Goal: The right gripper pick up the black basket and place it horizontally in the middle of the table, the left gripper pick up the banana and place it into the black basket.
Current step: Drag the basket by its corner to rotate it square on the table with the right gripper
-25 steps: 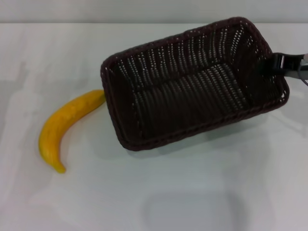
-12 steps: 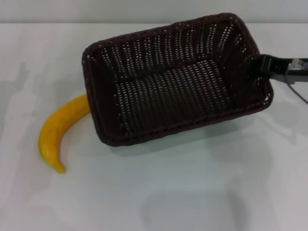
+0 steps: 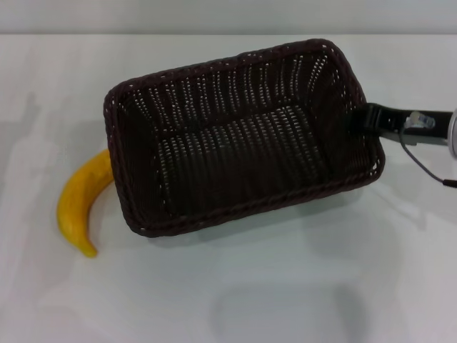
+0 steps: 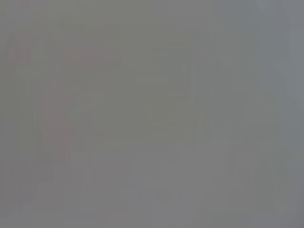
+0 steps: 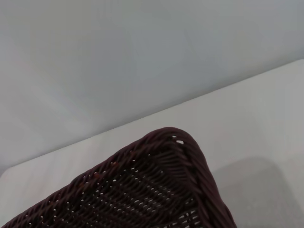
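Observation:
The black basket (image 3: 235, 136) is held a little above the white table (image 3: 285, 286), tilted with its long side running left to right. My right gripper (image 3: 368, 118) is shut on the basket's right rim, its arm reaching in from the right edge. The yellow banana (image 3: 80, 201) lies on the table at the left, and the basket's left corner covers its upper end. A corner of the basket's braided rim (image 5: 175, 142) fills the lower part of the right wrist view. The left gripper is out of view, and the left wrist view shows only flat grey.
A grey wall (image 3: 228, 16) runs behind the table's far edge. Open white tabletop lies in front of the basket and to the right of it. A thin cable (image 3: 421, 166) hangs from the right arm.
The right gripper has carried the basket leftward and toward the near side. The basket's left corner now overlaps the banana's upper end. The banana has not moved.

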Tool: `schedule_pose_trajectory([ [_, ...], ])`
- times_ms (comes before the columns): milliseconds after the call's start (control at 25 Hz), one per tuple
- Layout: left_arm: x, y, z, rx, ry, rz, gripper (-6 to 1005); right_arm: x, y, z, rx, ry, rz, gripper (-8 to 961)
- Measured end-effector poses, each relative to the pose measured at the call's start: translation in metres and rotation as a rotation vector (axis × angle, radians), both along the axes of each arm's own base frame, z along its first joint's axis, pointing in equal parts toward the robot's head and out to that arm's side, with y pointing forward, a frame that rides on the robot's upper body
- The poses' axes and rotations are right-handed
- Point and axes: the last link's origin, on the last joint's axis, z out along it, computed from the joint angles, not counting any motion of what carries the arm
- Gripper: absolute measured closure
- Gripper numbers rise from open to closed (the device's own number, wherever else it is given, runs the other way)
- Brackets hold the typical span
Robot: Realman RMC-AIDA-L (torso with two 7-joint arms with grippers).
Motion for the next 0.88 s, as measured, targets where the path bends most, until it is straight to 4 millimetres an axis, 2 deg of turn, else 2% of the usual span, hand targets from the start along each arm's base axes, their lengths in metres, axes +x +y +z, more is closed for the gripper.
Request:
schedule_pose_trajectory([
  [880, -0.001, -0.002, -0.001, -0.002, -0.001, 0.002, 120, 0.001, -0.003, -0.012, 0.011, -0.006, 0.011, 680],
])
